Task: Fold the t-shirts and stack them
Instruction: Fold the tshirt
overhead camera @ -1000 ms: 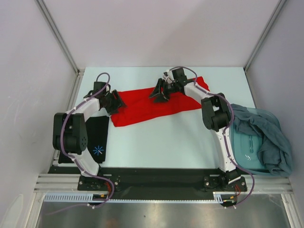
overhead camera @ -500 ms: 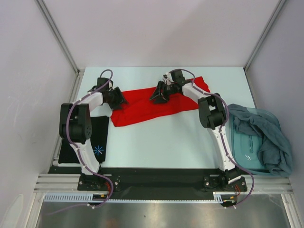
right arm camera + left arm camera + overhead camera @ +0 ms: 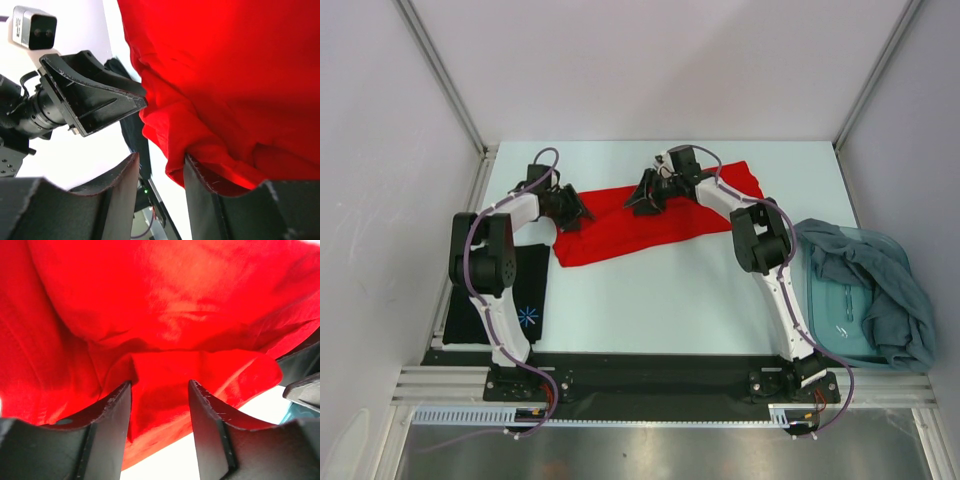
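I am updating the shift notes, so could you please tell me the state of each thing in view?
Red t-shirt: spread in a long band on the table, not stacked.
Black t-shirt: folded, lying flat at the near left.
Teal-grey t-shirts: unfolded, heaped over the bin.
Left hand: open, a fold of red cloth in the gap.
Right hand: open, the red cloth's edge in the gap.

A lab cell: white panel walls (image 3: 650,60), aluminium frame rails (image 3: 440,75).
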{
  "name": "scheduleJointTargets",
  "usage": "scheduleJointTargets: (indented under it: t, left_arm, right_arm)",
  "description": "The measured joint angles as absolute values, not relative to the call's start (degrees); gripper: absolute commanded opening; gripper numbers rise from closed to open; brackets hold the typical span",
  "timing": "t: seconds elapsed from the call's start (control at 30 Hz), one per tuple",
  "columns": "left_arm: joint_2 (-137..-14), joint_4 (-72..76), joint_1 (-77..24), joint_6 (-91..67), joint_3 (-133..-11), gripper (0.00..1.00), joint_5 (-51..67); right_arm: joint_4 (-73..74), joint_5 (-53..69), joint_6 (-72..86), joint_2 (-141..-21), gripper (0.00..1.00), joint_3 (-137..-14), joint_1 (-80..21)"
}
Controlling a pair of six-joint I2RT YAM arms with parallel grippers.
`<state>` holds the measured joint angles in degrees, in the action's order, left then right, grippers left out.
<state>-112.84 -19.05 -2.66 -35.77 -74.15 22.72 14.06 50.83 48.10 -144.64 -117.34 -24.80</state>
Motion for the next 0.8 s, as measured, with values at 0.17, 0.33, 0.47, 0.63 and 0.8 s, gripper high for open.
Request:
scheduleJointTargets:
  t: [0.17, 0.33, 0.47, 0.63, 0.8]
  left_arm:
    - [-113.1, -17.4, -2.6, -36.2, -74.5, 0.5, 22.4]
    - [-113.1, -15.0, -2.3, -37.2, -74.5, 0.41, 21.5]
    - [-113.2, -14.2, -2.2, -37.6, -74.5, 0.32, 20.9]
    - [-113.3, -14.1, -2.2, -37.6, -74.5, 0.12, 19.2]
    - [-113.3, -14.0, -2.2, -37.6, -74.5, 0.0, 16.5]
  right_arm:
    - [13.0, 49.0, 49.2, -144.6, 0.33, -117.3, -24.5]
    - [12.1, 46.7, 49.5, -144.8, 0.17, -117.3, -23.7]
    - [12.1, 45.7, 49.4, -145.5, 0.14, -117.4, -23.3]
    - [12.2, 45.1, 48.9, -147.0, 0.05, -117.5, -22.9]
    - [12.3, 44.3, 48.5, -147.9, 0.02, -117.5, -22.7]
